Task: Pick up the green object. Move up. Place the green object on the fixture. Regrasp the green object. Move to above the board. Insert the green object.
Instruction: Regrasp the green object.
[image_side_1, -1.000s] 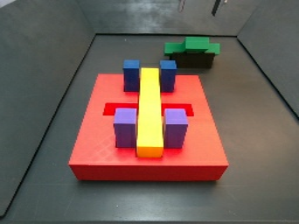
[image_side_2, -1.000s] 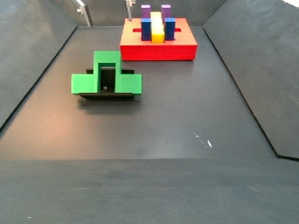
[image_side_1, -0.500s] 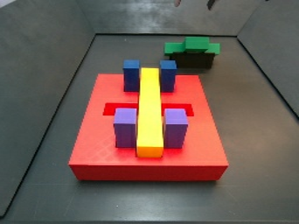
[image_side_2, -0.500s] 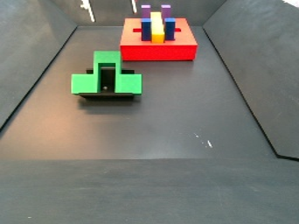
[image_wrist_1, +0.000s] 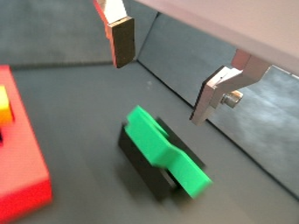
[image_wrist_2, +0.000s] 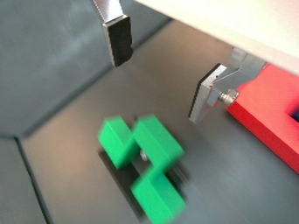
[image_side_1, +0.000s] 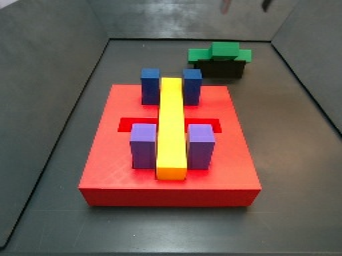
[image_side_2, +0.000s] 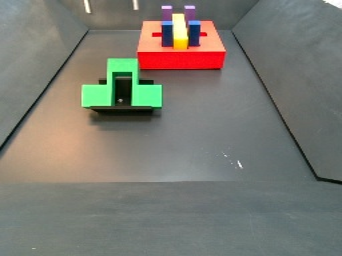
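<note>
The green object (image_side_2: 122, 92) lies on top of the fixture (image_side_2: 124, 110), whose dark base shows beneath it in both side views, so the pick-up, the lift and the placing on the fixture look done. The gripper (image_wrist_1: 172, 72) hangs above the fixture with its jaws spread wide and nothing between the silver fingers (image_wrist_1: 121, 39); both wrist views look down past them onto the green object (image_wrist_2: 142, 162) and the black fixture (image_wrist_1: 146, 160) under it. In the side views the gripper is all but out of frame, with only a sliver at the upper edge. I judge the regrasp to be the step in hand: the jaws must come down and close on the green object. Beyond the fixture stands the board (image_side_2: 181, 58), well apart from it, carrying the yellow bar (image_side_1: 171, 125), the blue blocks (image_side_1: 151, 84) and the purple blocks (image_side_1: 201, 144). The move above the board and the insertion are not yet begun.
</note>
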